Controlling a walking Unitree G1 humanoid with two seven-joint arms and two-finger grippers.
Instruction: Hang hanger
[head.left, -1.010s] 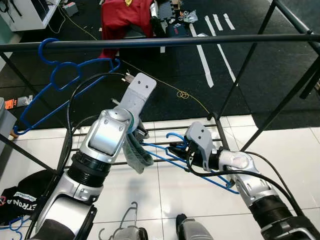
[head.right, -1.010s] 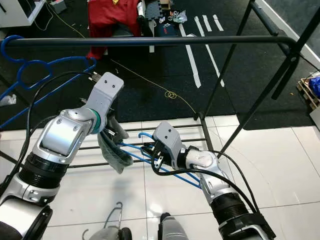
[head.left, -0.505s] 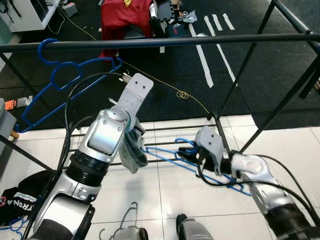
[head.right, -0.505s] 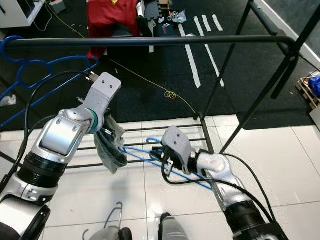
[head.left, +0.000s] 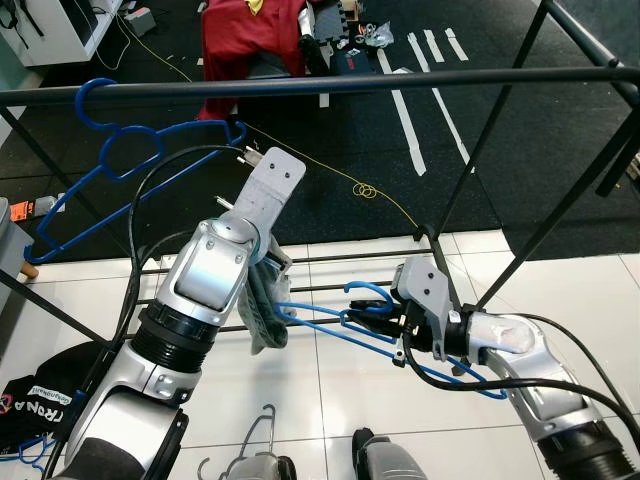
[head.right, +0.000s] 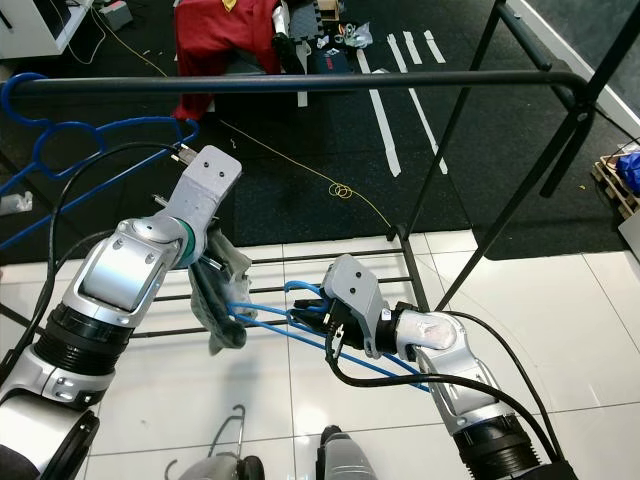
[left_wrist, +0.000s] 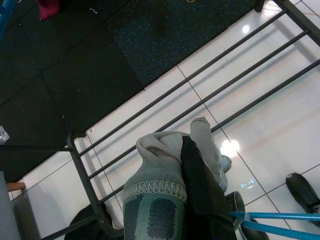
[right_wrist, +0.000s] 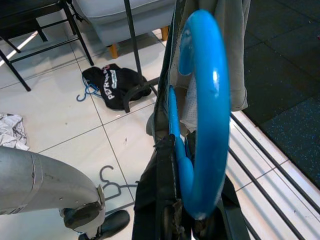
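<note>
A blue plastic hanger (head.left: 322, 325) is held low in front of me, above the white tiles. My right gripper (head.left: 386, 320) is shut on it just below its hook (right_wrist: 210, 100). One arm of the hanger reaches left to a grey-green cloth (head.left: 263, 308). My left gripper (head.left: 268, 292) is shut on that cloth, and a black finger (left_wrist: 197, 192) presses into the bunched fabric (left_wrist: 160, 185). The black clothes rail (head.left: 400, 80) runs across above both arms. A second blue hanger (head.left: 120, 160) hangs on it at the far left.
The rack's lower bars (head.left: 330, 262) and slanted legs (head.left: 560, 215) stand close behind my grippers. A black garment (head.left: 40, 390) and a grey hanger (head.left: 258, 428) lie on the tiles by my feet. A red garment (head.left: 250, 35) sits beyond, on the dark mat.
My right gripper has shifted slightly right and lifted the hanger more level. The hanger's left arm now reaches the cloth, which hangs more bunched under my left gripper.
</note>
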